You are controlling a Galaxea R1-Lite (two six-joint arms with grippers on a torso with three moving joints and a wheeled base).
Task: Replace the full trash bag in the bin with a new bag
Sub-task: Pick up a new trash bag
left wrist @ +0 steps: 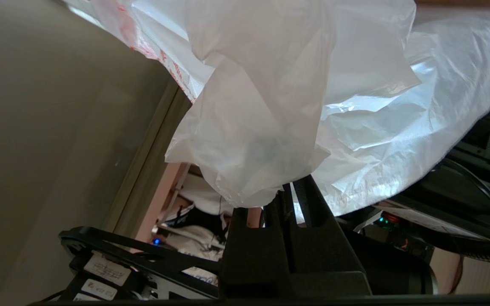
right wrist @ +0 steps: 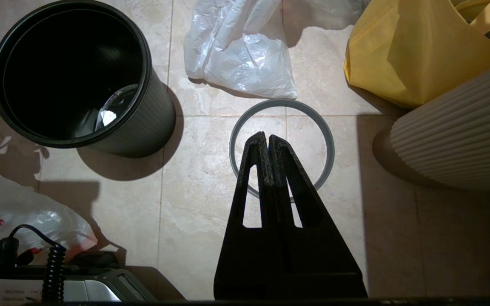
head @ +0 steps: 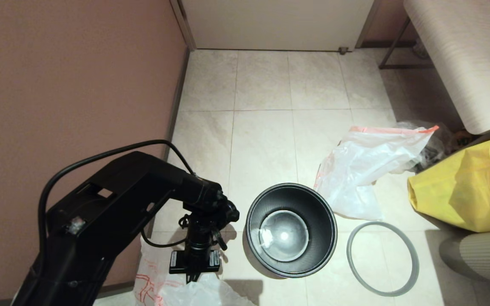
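The black bin (head: 313, 204) stands unlined on the tiled floor, its shiny bottom bare, and it also shows in the right wrist view (right wrist: 143, 123). Its grey ring (head: 350, 255) lies flat on the floor to its right. The full trash bag (head: 368, 165) with the orange-red hem lies crumpled beyond the ring (right wrist: 245, 55). My left gripper (head: 194, 278) points down left of the bin, shut on the new bag (left wrist: 270, 106). That bag's red print shows at the near edge (head: 160, 289). My right gripper (right wrist: 267, 135) hangs shut and empty short of the ring (right wrist: 279, 103).
A yellow fabric tote (head: 462, 191) sits at the right, with a ribbed beige object (head: 483, 255) in front of it. A clear bag with dark contents (head: 432, 146) lies behind the full bag. The pink wall (head: 58, 85) runs close along the left. A bench (head: 453, 55) stands at the far right.
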